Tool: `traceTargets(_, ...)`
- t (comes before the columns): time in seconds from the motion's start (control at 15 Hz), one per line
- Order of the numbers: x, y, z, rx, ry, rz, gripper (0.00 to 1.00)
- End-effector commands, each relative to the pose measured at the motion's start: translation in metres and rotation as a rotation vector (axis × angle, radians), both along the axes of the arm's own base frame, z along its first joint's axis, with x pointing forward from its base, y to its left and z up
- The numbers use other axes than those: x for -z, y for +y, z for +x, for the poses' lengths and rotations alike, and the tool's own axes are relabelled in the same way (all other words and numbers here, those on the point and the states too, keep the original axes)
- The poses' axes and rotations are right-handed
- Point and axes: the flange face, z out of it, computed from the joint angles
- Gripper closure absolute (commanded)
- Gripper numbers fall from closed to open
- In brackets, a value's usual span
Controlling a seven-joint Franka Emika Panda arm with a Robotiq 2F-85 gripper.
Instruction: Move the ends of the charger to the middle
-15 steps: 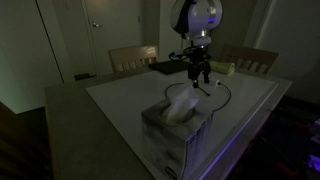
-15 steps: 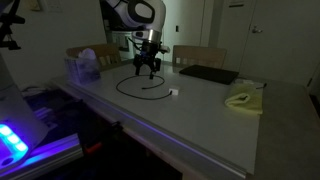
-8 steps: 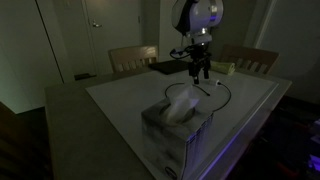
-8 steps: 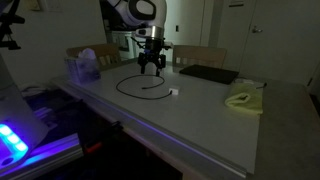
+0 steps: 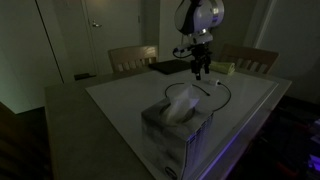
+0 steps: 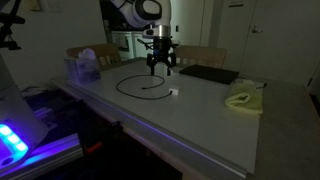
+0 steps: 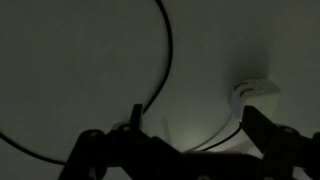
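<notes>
The charger [image 6: 128, 90] is a thin black cable lying in a loop on the white table [image 6: 200, 110]; it also shows in an exterior view [image 5: 224, 96]. Its small pale plug [image 6: 173, 93] lies just outside the loop. In the wrist view the cable [image 7: 166, 50] curves overhead and the pale plug [image 7: 250, 92] lies at the right. The dark end lies inside the loop. My gripper [image 6: 161, 68] hangs above the table past the loop, open and empty. It also shows in an exterior view [image 5: 200, 70] and in the wrist view [image 7: 180, 145].
A tissue box [image 5: 178, 125] stands at the table's edge, also seen in an exterior view [image 6: 83, 68]. A flat black pad [image 6: 207, 74] and a yellowish cloth [image 6: 243, 100] lie on the table. Chairs [image 5: 133, 57] stand behind the table.
My gripper has shifted away from the cable loop toward the black pad, turning a little. The cable and plug have not moved.
</notes>
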Motion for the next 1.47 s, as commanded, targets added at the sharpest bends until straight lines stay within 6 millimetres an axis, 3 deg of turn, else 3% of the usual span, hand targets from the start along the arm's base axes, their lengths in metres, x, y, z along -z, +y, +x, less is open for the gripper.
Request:
traceTargets(0.0,-0.005,-0.021,0.01,0.024,-0.035,-0.007,0.0)
traceTargets(0.13,-0.01,-0.034,0.015,0.068,-0.048,0.016,0.0)
traceTargets(0.2,-0.005,-0.021,0.006,0.036,-0.025,-0.004,0.0)
traceTargets(0.6,-0.004,-0.026,0.008,0.049,-0.027,0.012,0.0)
traceTargets(0.93,-0.01,-0.066,0.009,0.099,-0.053,0.057,0.0)
traceTargets(1.0,-0.002,-0.077,0.008,0.101,-0.039,0.056,0.0)
traceTargets(1.13,-0.007,-0.093,0.014,0.112,-0.053,0.071,0.0)
traceTargets(1.2,0.006,-0.1,0.012,0.119,-0.041,0.08,0.0)
traceTargets(1.33,0.001,-0.114,0.018,0.135,-0.064,0.091,0.0)
traceTargets(1.4,0.001,-0.108,0.011,0.123,-0.045,0.057,0.0)
